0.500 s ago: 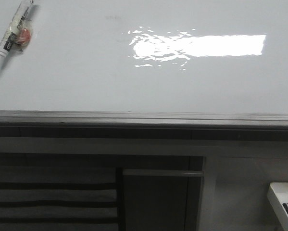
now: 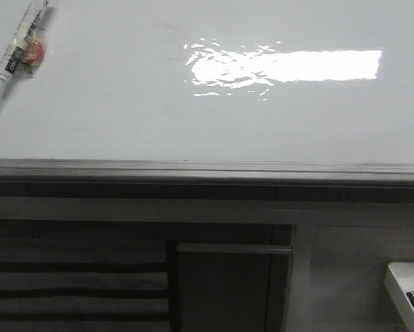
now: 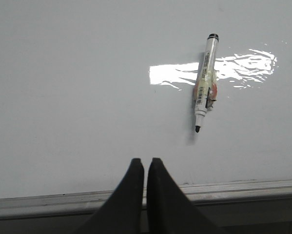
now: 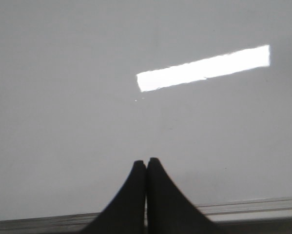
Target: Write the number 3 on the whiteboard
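The whiteboard (image 2: 124,104) is a glossy white board with a bright glare and a grey metal rim (image 2: 207,169). No number 3 shows on it in any view. An uncapped white marker (image 2: 16,47) with a black tip lies at the board's far left; it also shows in the left wrist view (image 3: 205,80). My left gripper (image 3: 144,161) is shut and empty, over the board near its rim (image 3: 233,187), apart from the marker. My right gripper (image 4: 146,161) is shut and empty over bare board (image 4: 87,97). Neither gripper shows in the front view.
Below the board's rim is a dark shelf frame (image 2: 220,277). A white tray (image 2: 408,287) with small dark and red items sits at the lower right.
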Controlling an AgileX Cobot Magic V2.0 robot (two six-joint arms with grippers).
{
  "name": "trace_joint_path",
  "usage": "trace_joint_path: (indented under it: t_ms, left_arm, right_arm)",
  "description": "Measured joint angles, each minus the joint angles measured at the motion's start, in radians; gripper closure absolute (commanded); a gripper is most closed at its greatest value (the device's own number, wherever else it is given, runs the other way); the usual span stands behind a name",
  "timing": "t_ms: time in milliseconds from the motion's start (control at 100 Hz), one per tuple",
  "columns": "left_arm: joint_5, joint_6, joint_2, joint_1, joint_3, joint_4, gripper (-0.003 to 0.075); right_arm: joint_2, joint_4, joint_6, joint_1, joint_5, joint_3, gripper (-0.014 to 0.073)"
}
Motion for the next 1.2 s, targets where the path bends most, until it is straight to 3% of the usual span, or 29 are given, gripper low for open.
trace_joint_path:
  t_ms: [820, 1010, 1200]
  left_arm:
    - [-0.007, 0.0, 0.0, 0.0, -0.01, -0.04, 0.0739]
    - [0.208, 0.0, 0.011, 0.0, -0.171, -0.092, 0.0739]
    - [0.425, 0.0, 0.157, 0.0, -0.403, -0.042, 0.0739]
  right_arm:
    - [0.0, -0.041, -0.005, 0.0, 0.041, 0.0, 0.0673]
    - [0.0, -0.032, -0.001, 0.0, 0.213, -0.129, 0.0673]
    - [0.095, -0.032, -0.037, 0.0, 0.353, -0.333, 0.0673]
